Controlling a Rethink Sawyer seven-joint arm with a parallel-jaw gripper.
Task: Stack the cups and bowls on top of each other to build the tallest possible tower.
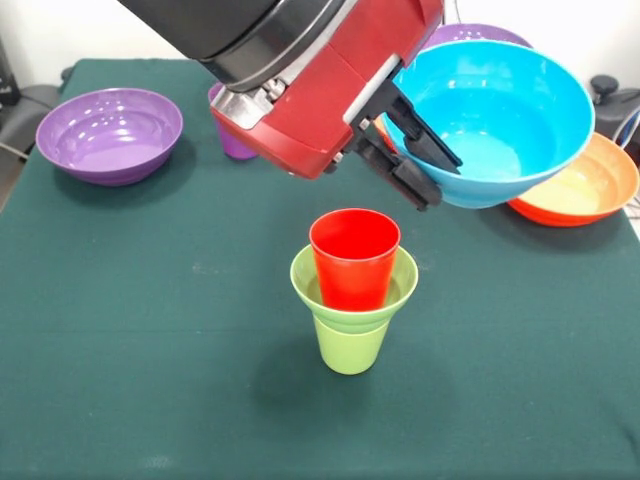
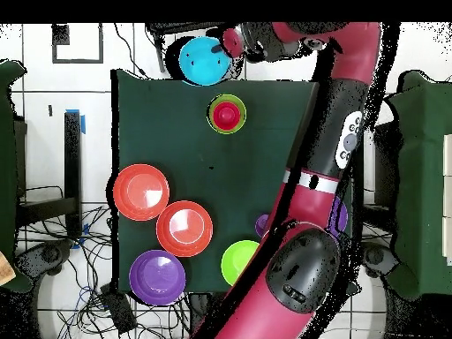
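- Nearest you stands the tower (image 1: pixel 352 300): a lime-green cup (image 1: pixel 349 345) on the green table (image 1: pixel 150 330), a small lime-green bowl (image 1: pixel 400 280) seated on it, a red cup (image 1: pixel 354 258) upright inside that bowl.
- Above and to its right, your gripper (image 1: pixel 425 165) has its black fingers clamped over the rim of the blue bowl (image 1: pixel 500 110), which hangs tilted in the air, clear of the red cup.
- Behind the blue bowl you see an orange bowl (image 1: pixel 590 190) and a purple bowl's rim (image 1: pixel 480 33).
- At the far left sits another purple bowl (image 1: pixel 110 135); a purple cup (image 1: pixel 232 140) shows partly behind the arm.
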